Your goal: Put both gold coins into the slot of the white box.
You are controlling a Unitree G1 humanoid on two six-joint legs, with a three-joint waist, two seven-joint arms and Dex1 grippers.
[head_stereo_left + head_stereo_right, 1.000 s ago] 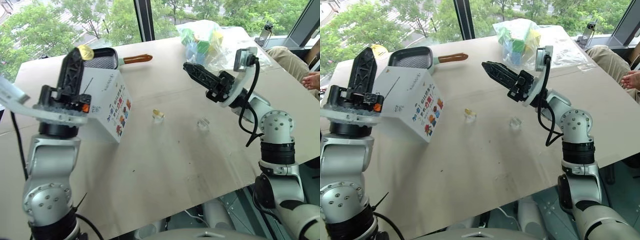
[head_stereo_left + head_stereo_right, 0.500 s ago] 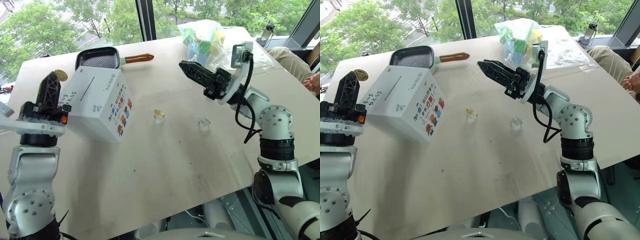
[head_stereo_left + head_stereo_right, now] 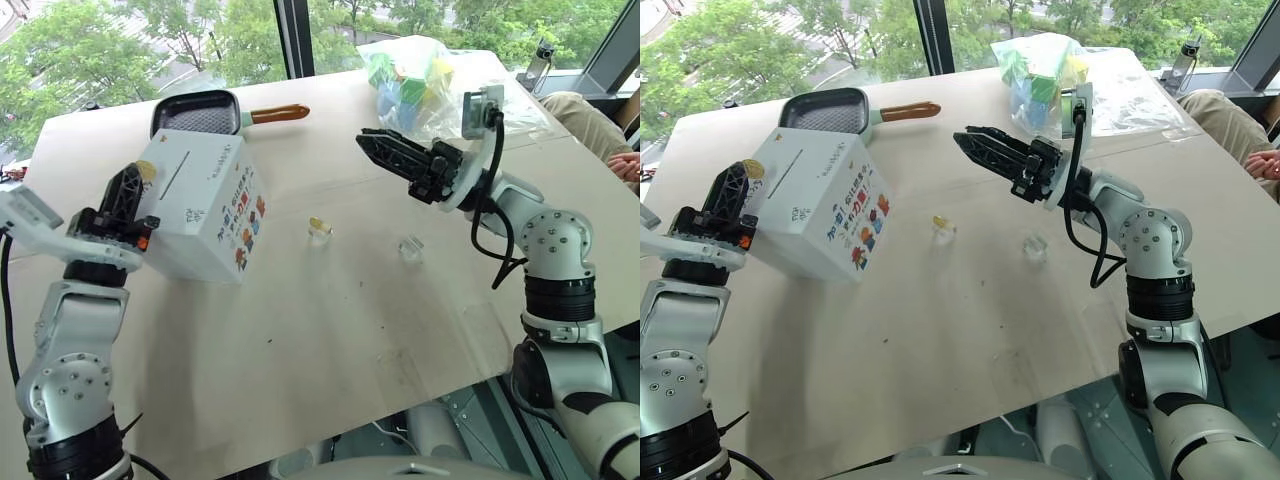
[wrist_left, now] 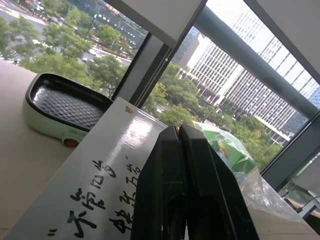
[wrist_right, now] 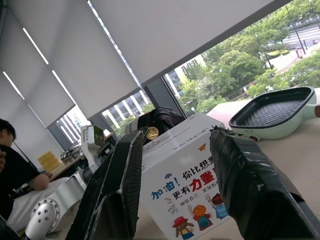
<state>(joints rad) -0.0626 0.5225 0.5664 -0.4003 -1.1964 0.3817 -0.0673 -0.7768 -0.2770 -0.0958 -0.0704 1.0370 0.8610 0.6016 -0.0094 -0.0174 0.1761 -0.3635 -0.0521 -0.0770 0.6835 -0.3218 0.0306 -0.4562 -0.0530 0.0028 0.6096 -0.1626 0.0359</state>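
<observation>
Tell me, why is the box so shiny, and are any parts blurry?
In the left wrist view the white box shows a bright patch of window glare on its top, and the black fingers, so close to the camera, look soft and blurry. In the right wrist view the fingers are blurry too, while the bright window leaves the room's near side dark.

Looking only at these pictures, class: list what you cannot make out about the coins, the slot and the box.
- How deep the slot goes: too thin in the eye views.
- The coin in the left hand: its face detail is too small.
- The second coin on the table: too small to see if it rests on or in a clear piece.
- The white box: its far sides are hidden by its own bulk.
</observation>
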